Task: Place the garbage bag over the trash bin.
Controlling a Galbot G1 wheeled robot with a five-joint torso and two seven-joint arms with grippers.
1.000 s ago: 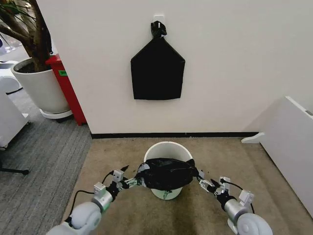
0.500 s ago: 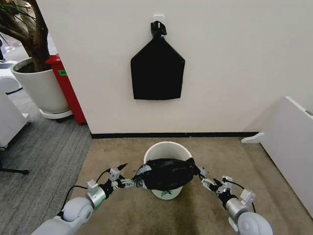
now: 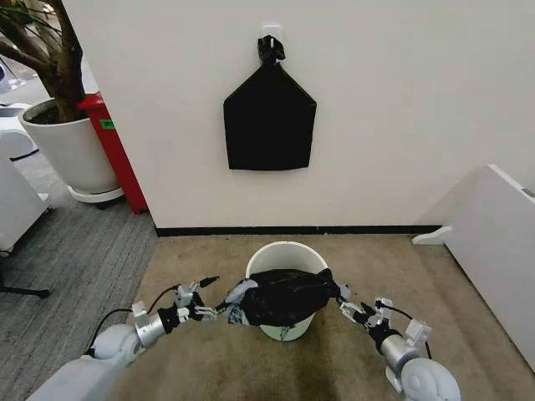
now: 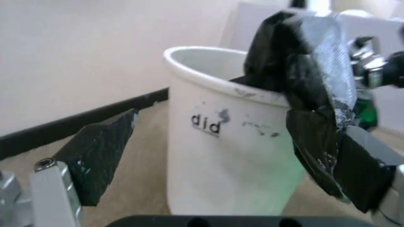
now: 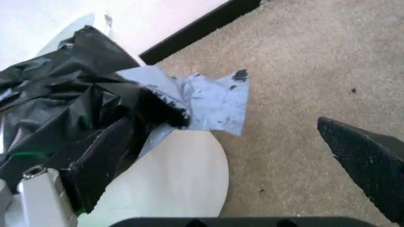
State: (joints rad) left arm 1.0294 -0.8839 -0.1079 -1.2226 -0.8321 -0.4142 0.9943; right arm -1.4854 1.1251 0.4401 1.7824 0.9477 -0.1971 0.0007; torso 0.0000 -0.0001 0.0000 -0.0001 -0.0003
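The trash bin, a cream-white bucket, stands on the carpet by the wall. The garbage bag, glossy black and crumpled, lies bunched across the front half of its rim. My left gripper is just left of the bag's grey taped corner, fingers open. The left wrist view has the bin between the spread fingers of that gripper, with the bag hanging beside one finger. My right gripper sits at the bag's right end, open. Its wrist view shows the bag next to one finger.
A flat black house-shaped bag hangs on the wall behind the bin. At far left are a large white plant pot and a red cabinet. A white panel stands at right. Bare carpet surrounds the bin.
My left arm has drawn back to the left, with one finger still at the bag's taped corner. The bag sits about as before on the bin's front rim. The right gripper has barely shifted.
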